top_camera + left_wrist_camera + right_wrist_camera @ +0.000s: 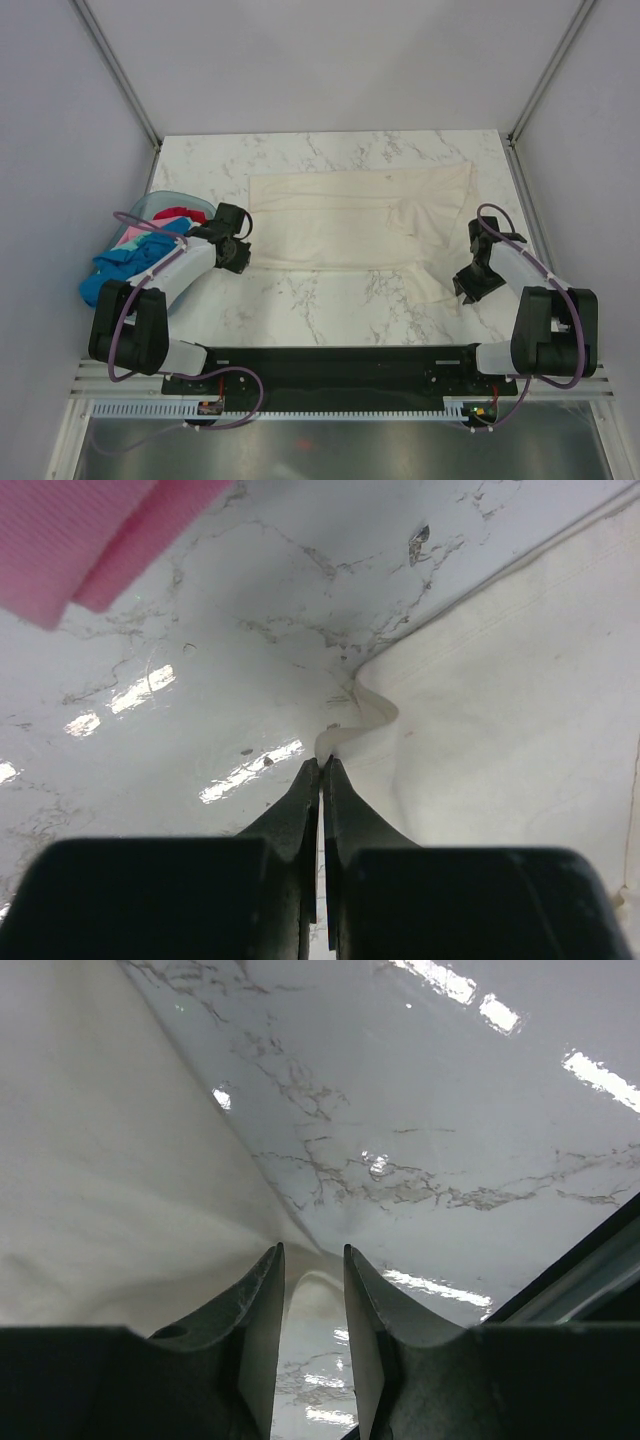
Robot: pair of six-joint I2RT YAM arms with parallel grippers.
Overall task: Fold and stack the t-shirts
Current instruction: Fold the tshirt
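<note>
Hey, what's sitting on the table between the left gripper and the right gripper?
Top view: only the near hem of the cream-white t-shirt and bare marble table lie between the left gripper and right gripper.

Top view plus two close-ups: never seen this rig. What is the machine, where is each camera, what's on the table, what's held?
The machine is two robot arms, the left arm and the right arm, bolted at the near edge of a marble table. The wide picture looks down from above and behind them. Each close-up comes from a camera on one wrist, looking along that arm's claw.

A cream shirt lies spread flat on the table. At the left, a basket holds more coloured shirts, some spilling over its side.

The left claw is pinched shut on the cream shirt's near left corner. The right claw is open at the shirt's near right edge, gripping nothing yet.
</note>
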